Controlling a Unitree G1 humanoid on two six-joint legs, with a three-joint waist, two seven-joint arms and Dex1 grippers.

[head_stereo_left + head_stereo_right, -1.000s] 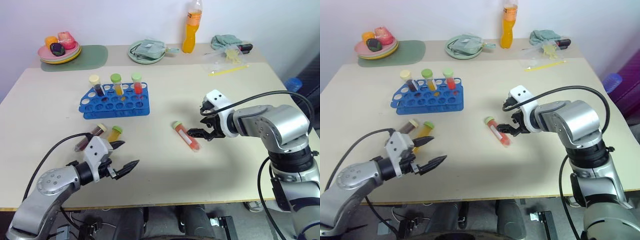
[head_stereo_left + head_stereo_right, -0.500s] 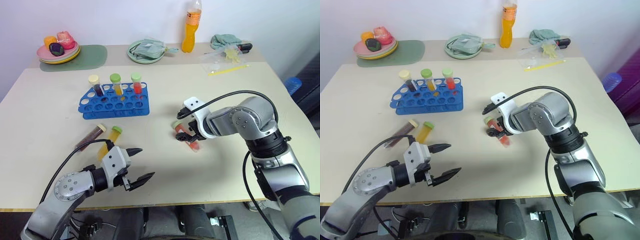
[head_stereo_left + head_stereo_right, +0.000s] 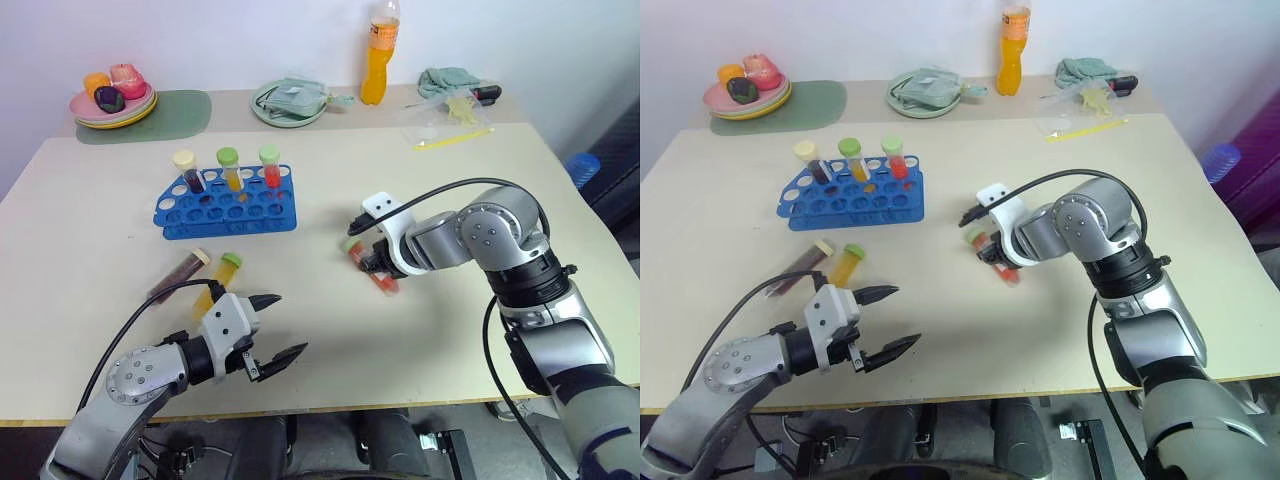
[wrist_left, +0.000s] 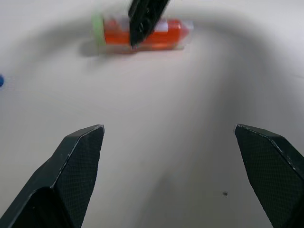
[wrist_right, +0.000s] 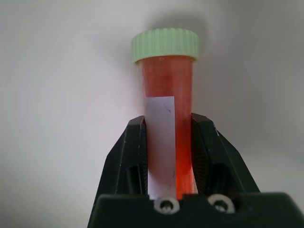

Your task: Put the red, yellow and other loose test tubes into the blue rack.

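At table centre, right gripper [image 5: 167, 152] clamped on red tube [image 5: 167, 90], lying flat at four o'clock from rack [image 3: 227, 207]. Left gripper [image 3: 270, 325] wide open, empty. Risk: slipping or swinging on lift, grip sitting near middle of body.

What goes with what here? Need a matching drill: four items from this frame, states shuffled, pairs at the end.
Items:
1. red tube
2. yellow tube
3. left end effector
4. orange bottle

States:
A. open, over bare table, nothing held
B. lying loose beside the dark tube, in front of the blue rack
C. clamped in the right end effector, on the table
D. upright at the table's far edge

Pairs: 1-C, 2-B, 3-A, 4-D
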